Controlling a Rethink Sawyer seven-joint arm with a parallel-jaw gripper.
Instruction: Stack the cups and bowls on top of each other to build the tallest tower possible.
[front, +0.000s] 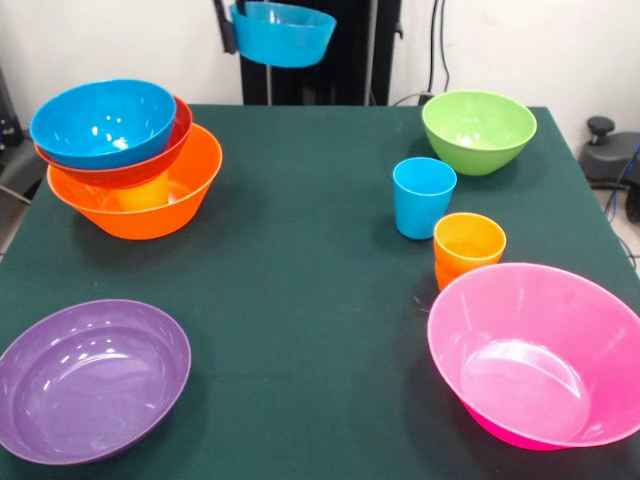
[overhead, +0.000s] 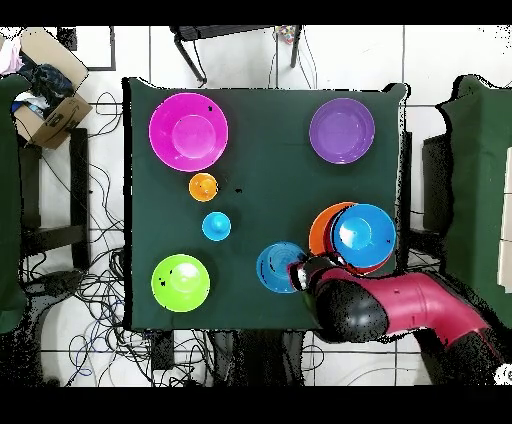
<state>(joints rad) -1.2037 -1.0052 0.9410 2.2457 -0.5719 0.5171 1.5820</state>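
Note:
My gripper (front: 230, 25) is shut on the rim of a blue bowl (front: 283, 32) and holds it in the air over the table's far edge; the overhead view shows this bowl (overhead: 275, 268) beside the gripper (overhead: 300, 272). The tower (front: 140, 180) stands at the far left: a big orange bowl (front: 165, 205), a red-orange bowl (front: 160, 160) in it, and a second blue bowl (front: 103, 122) on top. A green bowl (front: 478, 130), a blue cup (front: 423, 197), nested orange cups (front: 468, 248), a pink bowl (front: 535, 355) and a purple bowl (front: 90, 378) stand apart. The yellow cup is hidden.
The green table cloth (front: 310, 300) has open room in its middle, between the tower and the cups. In the overhead view my arm (overhead: 400, 305) reaches in past the tower (overhead: 360, 235). A cardboard box (overhead: 48, 100) lies on the floor off the table.

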